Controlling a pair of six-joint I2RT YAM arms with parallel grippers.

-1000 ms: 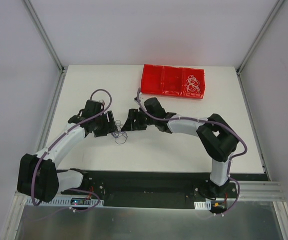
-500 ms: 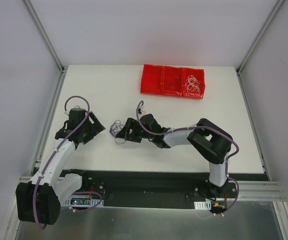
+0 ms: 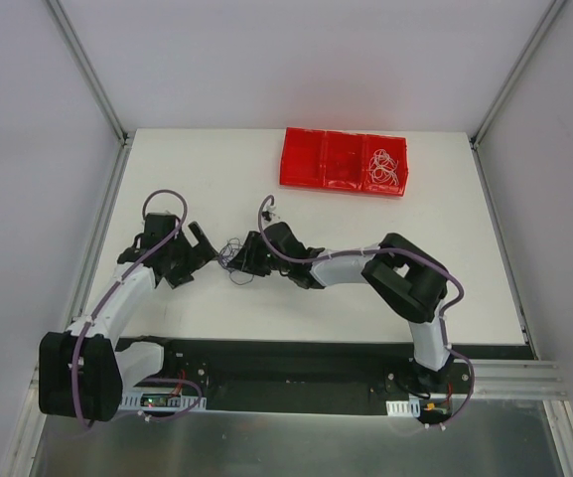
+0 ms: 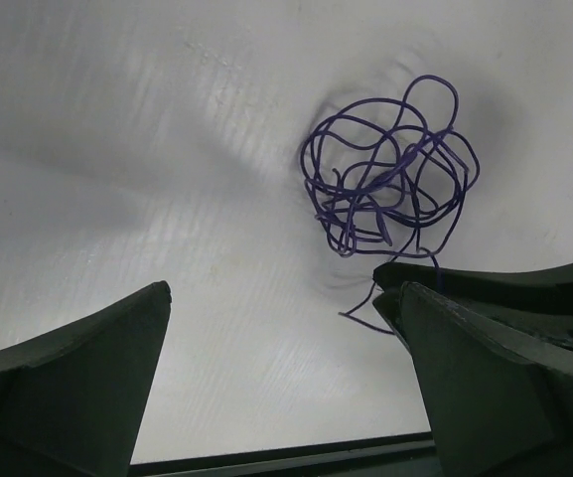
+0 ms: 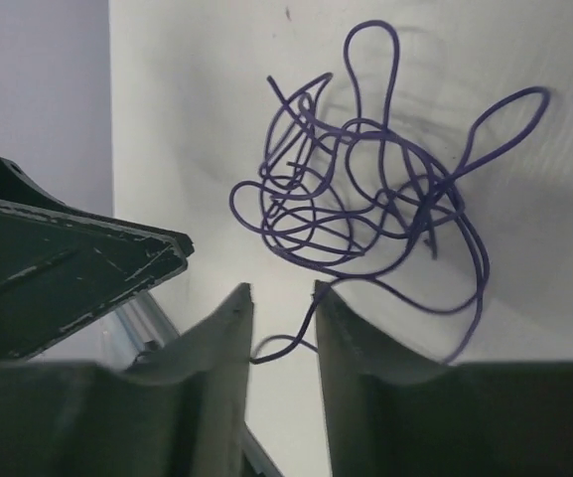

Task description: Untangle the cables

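Right wrist: purple wire clump (image 5: 365, 194) on table (image 5: 524, 328), one tail inside right gripper (image 5: 281, 298)'s narrow gap, seemingly unpinched. Left gripper (image 4: 281, 298) wide, empty, facing clump. Next: pinch tail, left grabs a loop, pull apart.

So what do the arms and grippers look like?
The left arm and right arm have white links between bulky black joints, with a purple hose along each. The left gripper and right gripper are black, with two wedge-shaped fingers.
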